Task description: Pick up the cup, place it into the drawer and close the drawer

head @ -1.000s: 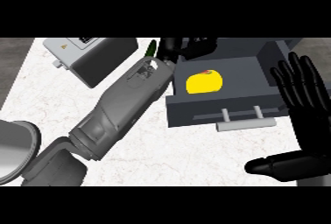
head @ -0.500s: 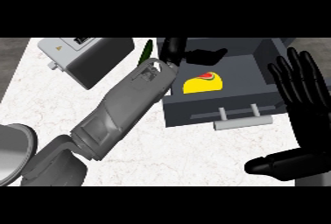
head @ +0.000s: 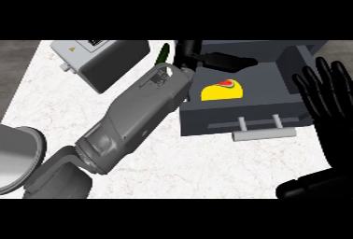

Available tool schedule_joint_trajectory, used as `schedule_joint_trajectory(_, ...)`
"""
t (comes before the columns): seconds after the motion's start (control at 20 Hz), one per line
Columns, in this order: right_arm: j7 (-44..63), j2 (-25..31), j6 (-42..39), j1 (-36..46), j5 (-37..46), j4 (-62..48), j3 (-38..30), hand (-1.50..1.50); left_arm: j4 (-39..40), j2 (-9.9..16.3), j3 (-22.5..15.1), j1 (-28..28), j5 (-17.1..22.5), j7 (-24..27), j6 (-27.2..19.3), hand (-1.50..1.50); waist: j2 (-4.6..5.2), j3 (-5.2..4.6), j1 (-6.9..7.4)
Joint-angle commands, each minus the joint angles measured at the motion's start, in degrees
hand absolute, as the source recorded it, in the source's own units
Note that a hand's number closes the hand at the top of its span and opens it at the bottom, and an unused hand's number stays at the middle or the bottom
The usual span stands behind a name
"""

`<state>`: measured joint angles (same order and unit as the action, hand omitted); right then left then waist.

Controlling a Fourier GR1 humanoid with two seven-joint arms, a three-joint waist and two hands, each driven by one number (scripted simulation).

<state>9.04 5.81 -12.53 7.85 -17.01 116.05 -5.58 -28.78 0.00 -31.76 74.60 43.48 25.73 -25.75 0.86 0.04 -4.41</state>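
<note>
Head view shows the yellow cup (head: 222, 90) lying inside the open drawer (head: 207, 122) near the worktop's (head: 207, 163) far right corner, and it looks to have a red and green mark on top. Left hand (head: 219, 59) hangs over the back of the drawer, just beyond the cup, fingers stretched out towards the right and, as far as I can make out, clear of the cup and holding nothing. Right hand (head: 331, 102) sits at the worktop's right edge, fingers up and spread apart, resting beside the drawer front.

By the look of it that cup is light, stiff and smooth, so likely a bit slippery; a wrap around its side wall would be my pick for taking hold, not a pinch at the rim. With the cup already in the drawer, what remains is the closing, and the pale handle (head: 263, 133) on the drawer front is the place to push.

Against the frame half a second back, the left hand has reached slightly further across the back of the drawer, and the cup's top shows about as much as before. The right hand has barely shifted. Drawer is as far out as it was.

A grey box (head: 96, 60) stands at the far left, part of my left arm at the left edge.
</note>
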Motion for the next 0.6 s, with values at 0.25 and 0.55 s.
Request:
schedule_joint_trajectory(0.25, 1.1, 5.1, -5.7, -3.8, -4.4, 4.5, -2.9, 1.50, -8.5, 2.4, 5.4, -5.5, 1.9, -0.2, 1.0, -1.50, -1.21, -0.05, 4.42)
schedule_joint_trajectory(0.55, 3.5, 11.7, -10.3, -4.1, 0.3, 6.0, -2.3, 1.50, -18.2, 9.1, 7.2, -13.6, 2.6, -1.9, 0.5, -1.50, -1.56, -0.11, 5.62)
